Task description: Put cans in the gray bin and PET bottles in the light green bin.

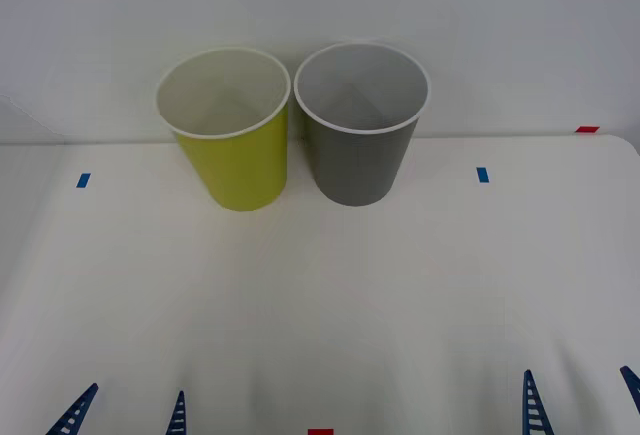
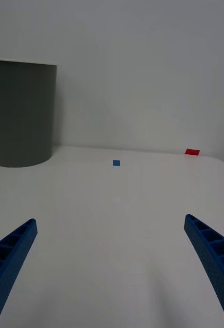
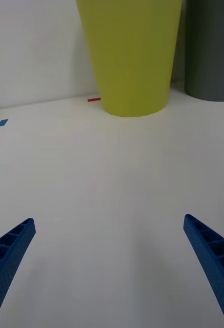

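Note:
The light green bin (image 1: 240,150) and the gray bin (image 1: 362,140) stand upright side by side at the back of the white table, green on the left. Both show pale insides with nothing visible in them. No cans or PET bottles are in view. My left gripper (image 1: 125,413) sits at the table's near edge on the left, open, with nothing between its fingers. My right gripper (image 1: 582,401) is at the near edge on the right, open too. The left wrist view faces the light green bin (image 3: 132,56). The right wrist view catches the gray bin (image 2: 20,115).
Small blue tape marks (image 1: 83,180) (image 1: 483,174) lie on the white table (image 1: 320,305) to either side of the bins. Red tape bits (image 1: 587,129) (image 1: 320,433) sit at the far right edge and near edge. A plain wall stands behind.

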You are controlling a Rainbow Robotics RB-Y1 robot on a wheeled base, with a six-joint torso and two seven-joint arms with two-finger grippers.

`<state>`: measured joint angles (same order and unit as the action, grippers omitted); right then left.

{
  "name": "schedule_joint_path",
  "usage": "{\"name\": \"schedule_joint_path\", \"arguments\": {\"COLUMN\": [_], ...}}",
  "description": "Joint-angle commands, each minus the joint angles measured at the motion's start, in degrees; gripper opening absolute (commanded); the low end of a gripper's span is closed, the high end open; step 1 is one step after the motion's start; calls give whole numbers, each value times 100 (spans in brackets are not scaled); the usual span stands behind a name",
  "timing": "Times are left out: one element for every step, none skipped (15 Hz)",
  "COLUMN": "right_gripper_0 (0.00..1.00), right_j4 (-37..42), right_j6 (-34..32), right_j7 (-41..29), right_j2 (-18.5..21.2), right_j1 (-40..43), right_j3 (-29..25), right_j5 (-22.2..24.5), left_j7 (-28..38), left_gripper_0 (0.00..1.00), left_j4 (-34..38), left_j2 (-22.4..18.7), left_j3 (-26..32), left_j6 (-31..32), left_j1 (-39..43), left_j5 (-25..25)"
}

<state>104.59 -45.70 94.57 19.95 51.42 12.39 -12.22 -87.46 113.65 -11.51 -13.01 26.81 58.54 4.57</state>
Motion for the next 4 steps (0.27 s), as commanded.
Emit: {"name": "schedule_joint_path", "arguments": {"right_gripper_0": [100, 100, 100, 100], "right_j4": [0, 0, 0, 0], "right_j6": [0, 0, 0, 0], "right_j7": [0, 0, 0, 0], "right_j2": [0, 0, 0, 0], "right_j1": [0, 0, 0, 0], "right_j3": [0, 0, 0, 0], "right_j5": [0, 0, 0, 0], "left_j7": [1, 1, 1, 1], "left_gripper_0": [100, 100, 100, 100], "left_j4": [0, 0, 0, 0], "left_j2": [0, 0, 0, 0], "left_j3": [0, 0, 0, 0], "left_j6": [0, 0, 0, 0], "left_j1": [0, 0, 0, 0], "left_j5": [0, 0, 0, 0]}}
